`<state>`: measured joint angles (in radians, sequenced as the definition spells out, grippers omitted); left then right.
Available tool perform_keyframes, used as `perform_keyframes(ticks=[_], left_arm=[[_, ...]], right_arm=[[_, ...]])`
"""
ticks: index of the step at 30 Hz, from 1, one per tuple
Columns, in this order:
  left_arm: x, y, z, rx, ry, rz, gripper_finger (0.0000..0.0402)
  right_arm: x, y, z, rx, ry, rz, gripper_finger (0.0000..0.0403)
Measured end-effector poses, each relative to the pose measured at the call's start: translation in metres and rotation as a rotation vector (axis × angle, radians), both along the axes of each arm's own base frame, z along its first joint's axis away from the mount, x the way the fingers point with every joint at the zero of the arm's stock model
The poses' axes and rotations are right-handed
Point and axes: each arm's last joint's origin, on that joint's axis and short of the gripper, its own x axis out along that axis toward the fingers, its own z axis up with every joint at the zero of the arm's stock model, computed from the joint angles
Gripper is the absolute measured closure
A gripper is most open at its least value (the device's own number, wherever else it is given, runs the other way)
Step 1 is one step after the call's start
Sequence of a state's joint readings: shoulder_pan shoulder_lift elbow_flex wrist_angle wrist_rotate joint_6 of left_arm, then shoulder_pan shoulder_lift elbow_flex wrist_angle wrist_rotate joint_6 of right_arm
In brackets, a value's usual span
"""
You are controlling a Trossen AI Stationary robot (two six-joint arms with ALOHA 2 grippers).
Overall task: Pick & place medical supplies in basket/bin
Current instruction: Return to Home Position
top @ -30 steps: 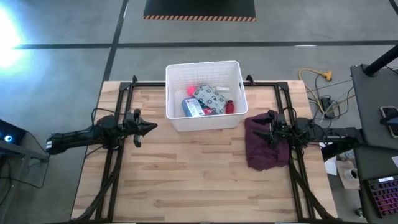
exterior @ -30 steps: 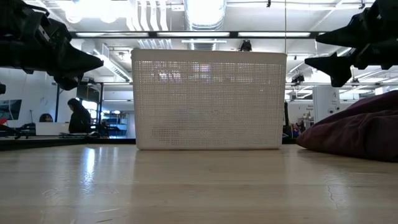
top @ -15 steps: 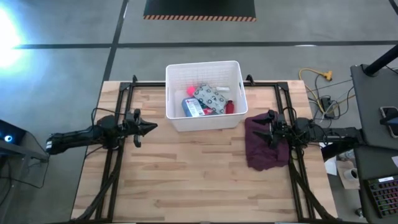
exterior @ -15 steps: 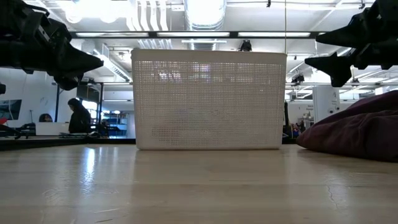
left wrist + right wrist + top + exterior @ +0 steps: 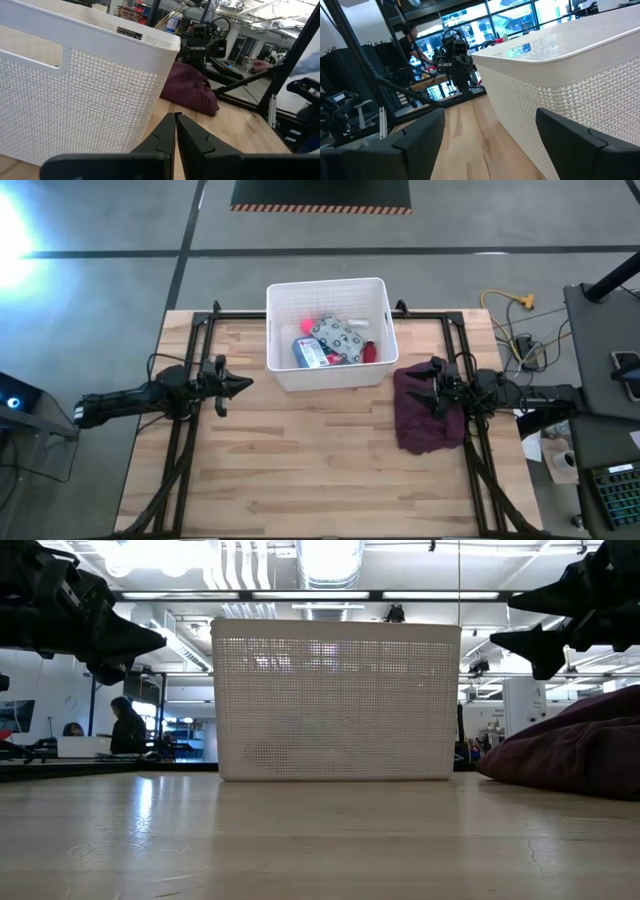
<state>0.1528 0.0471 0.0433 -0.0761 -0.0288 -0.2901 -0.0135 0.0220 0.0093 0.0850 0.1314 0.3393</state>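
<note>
The white lattice bin (image 5: pixel 327 332) stands at the table's far middle; it also shows in the low view (image 5: pixel 336 700). Inside lie the blue-white pouch (image 5: pixel 311 352), the pale green wipes pack (image 5: pixel 342 335), a red item (image 5: pixel 368 351) and a pink one (image 5: pixel 303 326). My left gripper (image 5: pixel 246 383) hovers shut to the left of the bin, above the table (image 5: pixel 175 116). My right gripper (image 5: pixel 412 381) hovers open to the right of the bin, over the maroon cloth (image 5: pixel 428 409). Neither touches anything.
The maroon cloth lies bunched on the table's right side (image 5: pixel 580 752), (image 5: pixel 192 91). Black frame rails (image 5: pixel 190 370) run along both sides of the table. Bare wood spreads across the near half (image 5: pixel 300 470). A person (image 5: pixel 127 727) sits in the room far behind.
</note>
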Motion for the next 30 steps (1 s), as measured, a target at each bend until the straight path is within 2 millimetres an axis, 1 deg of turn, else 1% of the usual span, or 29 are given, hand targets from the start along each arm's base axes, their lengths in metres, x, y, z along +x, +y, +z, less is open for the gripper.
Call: perform_keyframes(ticks=[11, 19, 30], left_arm=[[0.0000, 0.0000, -0.0001, 0.000, 0.001, 0.000, 0.0402], [0.0000, 0.0000, -0.0001, 0.000, 0.002, 0.000, 0.0402], [0.0000, 0.0000, -0.0003, 0.000, 0.002, 0.000, 0.0402]], right_arm=[[0.0000, 0.0000, 0.0000, 0.000, 0.000, 0.000, 0.0092], [0.0000, 0.0000, 0.0000, 0.000, 0.000, 0.000, 0.0099], [0.0000, 0.0000, 0.0000, 0.000, 0.000, 0.000, 0.0092]])
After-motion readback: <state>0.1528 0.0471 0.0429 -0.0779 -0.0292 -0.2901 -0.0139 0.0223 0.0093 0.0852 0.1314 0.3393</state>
